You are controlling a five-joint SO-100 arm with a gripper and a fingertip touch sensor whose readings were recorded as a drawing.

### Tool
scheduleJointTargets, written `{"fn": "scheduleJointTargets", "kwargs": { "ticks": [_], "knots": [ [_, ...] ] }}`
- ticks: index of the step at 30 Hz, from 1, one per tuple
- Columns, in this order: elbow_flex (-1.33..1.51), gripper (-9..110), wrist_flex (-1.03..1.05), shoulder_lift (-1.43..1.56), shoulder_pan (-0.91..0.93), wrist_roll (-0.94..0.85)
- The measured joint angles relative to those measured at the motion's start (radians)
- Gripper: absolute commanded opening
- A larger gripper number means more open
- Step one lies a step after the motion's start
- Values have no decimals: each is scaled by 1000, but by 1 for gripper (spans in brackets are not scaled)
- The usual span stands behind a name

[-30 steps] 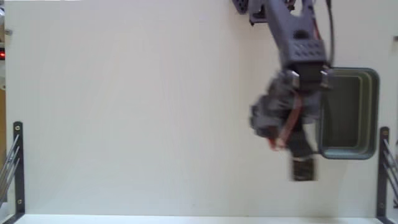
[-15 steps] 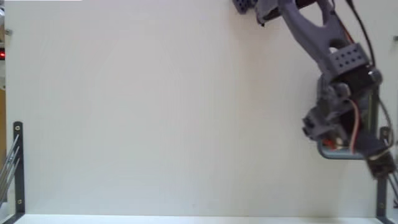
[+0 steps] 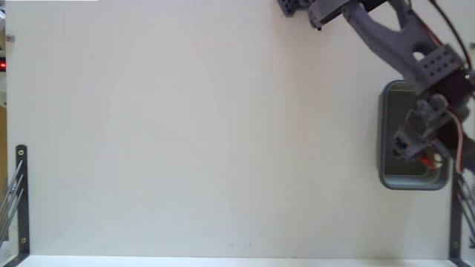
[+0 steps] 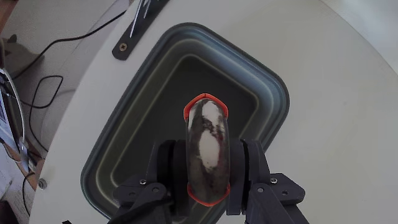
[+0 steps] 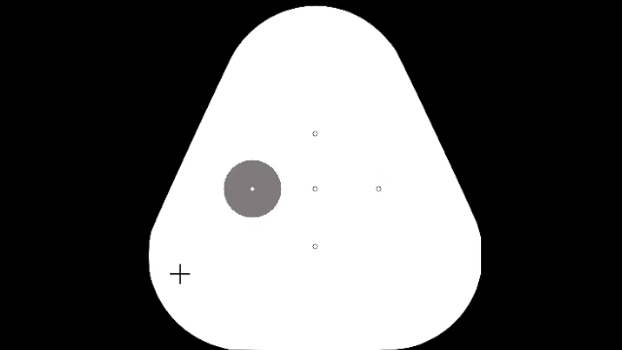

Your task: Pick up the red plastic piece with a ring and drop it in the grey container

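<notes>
In the wrist view my gripper (image 4: 207, 163) is shut on the red plastic piece with a ring (image 4: 207, 109). The piece shows a thin red rim around a mottled dark and white face, upright between the two fingers. It hangs over the inside of the grey container (image 4: 155, 81), a dark grey tub with rounded corners. In the fixed view the gripper (image 3: 424, 152) sits above the container (image 3: 386, 133) at the right edge of the table. A bit of the red piece (image 3: 427, 159) shows under the arm, which covers much of the tub.
Black metal brackets stand at the table's lower left (image 3: 21, 196) and lower right (image 3: 456, 200). A screwed-down black plate (image 4: 134, 28) lies just beyond the tub. Cables (image 4: 37, 87) trail on the floor past the table's rounded edge.
The arm has swung right and toward the back, from beside the container's left rim to over its inside, carrying the red piece along.
</notes>
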Motion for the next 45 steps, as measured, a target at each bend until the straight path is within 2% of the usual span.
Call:
{"fn": "scheduleJointTargets", "kwargs": {
  "ticks": [28, 29, 45],
  "knots": [
    [0, 29, 0, 0, -6, 0],
    [0, 110, 0, 0, -6, 0],
    [0, 110, 0, 2, -6, -2]
  ]
}}
